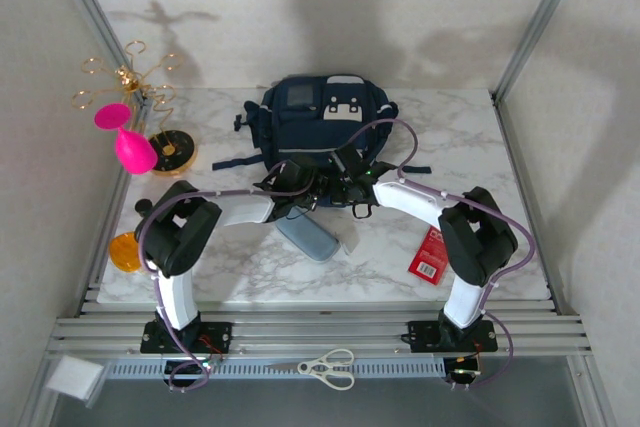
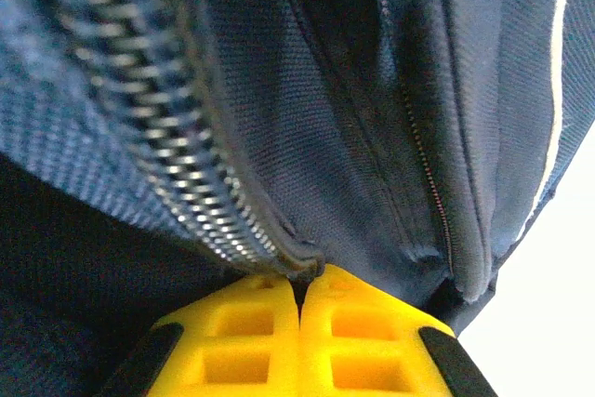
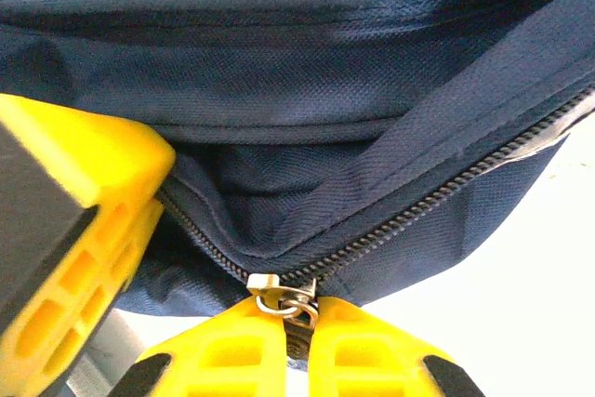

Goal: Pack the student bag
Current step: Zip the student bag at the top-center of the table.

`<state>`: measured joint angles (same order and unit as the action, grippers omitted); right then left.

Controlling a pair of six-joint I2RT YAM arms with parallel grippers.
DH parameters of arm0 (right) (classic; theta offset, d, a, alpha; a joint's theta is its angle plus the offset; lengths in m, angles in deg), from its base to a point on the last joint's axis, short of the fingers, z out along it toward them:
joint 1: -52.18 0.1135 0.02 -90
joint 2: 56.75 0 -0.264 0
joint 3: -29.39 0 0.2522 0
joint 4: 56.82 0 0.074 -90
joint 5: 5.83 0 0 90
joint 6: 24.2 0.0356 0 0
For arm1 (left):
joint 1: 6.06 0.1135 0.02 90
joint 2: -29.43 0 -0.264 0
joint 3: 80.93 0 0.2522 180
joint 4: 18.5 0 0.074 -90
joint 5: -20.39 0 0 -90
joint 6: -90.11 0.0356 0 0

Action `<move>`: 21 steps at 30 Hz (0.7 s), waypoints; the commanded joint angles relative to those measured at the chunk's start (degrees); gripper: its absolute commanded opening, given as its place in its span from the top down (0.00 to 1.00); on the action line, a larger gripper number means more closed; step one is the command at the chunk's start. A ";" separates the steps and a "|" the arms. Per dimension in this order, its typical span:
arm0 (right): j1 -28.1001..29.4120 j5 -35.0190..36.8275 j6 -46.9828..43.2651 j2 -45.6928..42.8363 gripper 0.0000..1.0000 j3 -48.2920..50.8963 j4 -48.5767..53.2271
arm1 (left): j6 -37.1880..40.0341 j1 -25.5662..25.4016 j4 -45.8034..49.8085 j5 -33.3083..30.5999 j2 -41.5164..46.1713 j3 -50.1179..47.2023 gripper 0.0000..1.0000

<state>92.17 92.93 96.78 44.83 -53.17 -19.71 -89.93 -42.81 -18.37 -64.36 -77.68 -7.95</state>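
- Two grippers are seen at the near edge of the student bag (image 1: 325, 122), which lies at the back middle of the marble table (image 1: 240, 272).
- The left gripper (image 2: 299, 290) is closed, its yellow fingers pinched on a fold of navy fabric just beside the zipper teeth (image 2: 186, 169).
- The right gripper (image 3: 299, 318) is closed on the metal zipper pull (image 3: 279, 297), where the two rows of teeth meet.
- The step in hand is judged to be the opening of a compartment: the fabric is braced by one arm so that the slider can be drawn by the other.
- Next, a steady pull along the zipper line is called for, with the fabric kept taut.
- A grey-blue pencil case (image 1: 308, 237) lies just in front of the bag, not yet packed.
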 commanded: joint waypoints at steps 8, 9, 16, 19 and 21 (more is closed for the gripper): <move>-8.45 8.30 -4.10 -3.35 0.96 0.57 7.93 | 13.24 11.90 10.36 -11.71 16.00 -9.83 1.00; -8.76 8.81 -4.37 -3.05 0.96 0.30 7.87 | 14.83 13.06 10.52 -11.60 17.04 -10.14 1.00; -10.08 9.65 -6.20 1.09 0.96 -6.32 8.46 | 22.56 18.78 14.59 -11.02 21.31 -8.25 1.00; -10.04 4.45 -8.18 1.69 0.95 -7.63 5.98 | 25.34 19.69 13.53 -8.02 20.75 -6.89 1.00; -9.22 0.14 -9.51 0.39 0.93 -6.18 2.48 | 26.62 19.75 13.03 -5.50 19.85 -5.84 1.00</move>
<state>81.90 96.10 90.09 45.77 -59.31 -15.91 -68.03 -23.53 -4.47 -68.25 -58.29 -16.93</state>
